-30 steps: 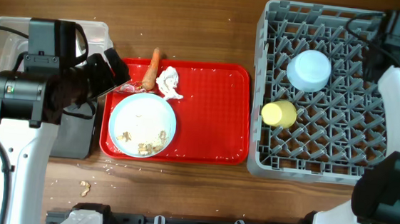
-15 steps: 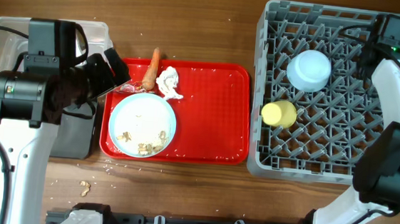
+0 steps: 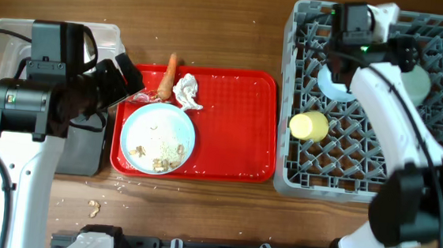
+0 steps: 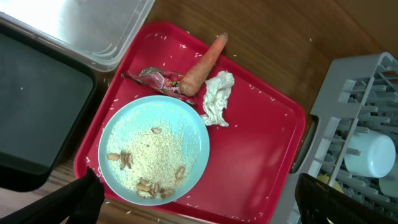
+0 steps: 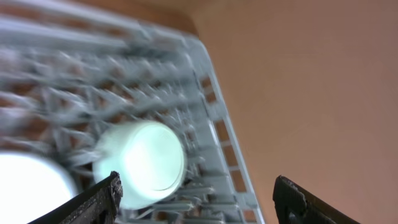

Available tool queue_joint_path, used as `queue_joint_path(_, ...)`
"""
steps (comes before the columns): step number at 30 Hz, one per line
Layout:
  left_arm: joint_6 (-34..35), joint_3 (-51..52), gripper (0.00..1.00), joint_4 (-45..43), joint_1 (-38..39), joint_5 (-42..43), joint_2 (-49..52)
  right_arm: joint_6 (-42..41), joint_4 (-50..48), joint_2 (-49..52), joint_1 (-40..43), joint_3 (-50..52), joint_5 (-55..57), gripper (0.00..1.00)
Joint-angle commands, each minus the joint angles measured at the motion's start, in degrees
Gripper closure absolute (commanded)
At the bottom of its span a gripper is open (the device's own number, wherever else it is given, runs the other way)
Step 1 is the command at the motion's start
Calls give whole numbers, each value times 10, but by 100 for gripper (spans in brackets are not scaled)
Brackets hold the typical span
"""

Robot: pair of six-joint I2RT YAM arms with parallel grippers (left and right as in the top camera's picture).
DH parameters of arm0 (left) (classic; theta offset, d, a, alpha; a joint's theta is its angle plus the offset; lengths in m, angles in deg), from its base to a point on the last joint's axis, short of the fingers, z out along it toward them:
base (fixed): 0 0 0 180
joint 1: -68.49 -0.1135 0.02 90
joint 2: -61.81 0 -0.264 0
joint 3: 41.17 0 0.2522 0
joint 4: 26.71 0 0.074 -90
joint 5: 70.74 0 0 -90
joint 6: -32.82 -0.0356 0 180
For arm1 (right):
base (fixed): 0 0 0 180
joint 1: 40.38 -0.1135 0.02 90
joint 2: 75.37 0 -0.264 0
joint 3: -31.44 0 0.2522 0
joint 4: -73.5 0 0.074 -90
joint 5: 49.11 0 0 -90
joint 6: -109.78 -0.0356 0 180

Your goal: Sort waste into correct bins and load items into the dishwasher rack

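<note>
Crumbs [image 4: 152, 177] lie loose and beige on the pale blue plate [image 4: 186, 121] at the red tray's [image 4: 261, 162] near-left corner. I judge the plate stiff and slick, best pinched at its rim and kept level. Beyond, along the tray's far edge, the wrapper [image 4: 155, 79] looks flimsy, the orange carrot [image 4: 202, 62] firm enough to grip mid-length, and the tissue [image 4: 217, 99] soft. My left gripper [image 4: 199, 190] hangs spread and empty, as does the right gripper [image 5: 196, 183] over the rack [image 5: 143, 81].
</note>
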Motion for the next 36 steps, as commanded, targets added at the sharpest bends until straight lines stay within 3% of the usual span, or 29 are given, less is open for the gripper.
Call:
queue_joint_path(1,-6,-3,0,0,-3,-3,1,-30,35,-88,-66,-20,-126,20)
queue_joint_path(5,-7,-3,0,0,-3,-3,1,-46,105,-149,-113,-20,-479,22)
queue_joint_path(6,-6,-3,0,0,-3,-3,1,-47,116,-153,-113,-19,-544,28)
queue_joint_path(8,-6,-3,0,0,-3,-3,1,-91,142,-150,-113,-15,-671,30)
queue_joint_path(10,-6,-3,0,0,-3,-3,1,-109,151,-141,-114,3,-725,40)
queue_joint_path(13,-6,-3,0,0,-3,-3,1,-145,189,-118,-114,46,-747,61)
queue_joint_path(15,-6,-3,0,0,-3,-3,1,-147,203,-99,-116,91,-794,85)
queue_joint_path(18,-6,-3,0,0,-3,-3,1,-187,185,-79,-132,171,-793,96)
queue_joint_path(22,-6,-3,0,0,-3,-3,1,-302,188,-73,-131,219,-647,96)
queue_joint_path(28,-7,-3,0,0,-3,-3,1,-197,145,-108,-133,204,-710,96)
queue_joint_path(30,-6,-3,0,0,-3,-3,1,-206,167,-106,-133,208,-668,96)
queue_joint_path(33,-6,-3,0,0,-3,-3,1,-284,212,-106,-126,217,-545,96)
queue_joint_path(36,-6,-3,0,0,-3,-3,1,-194,164,-108,-127,216,-690,96)
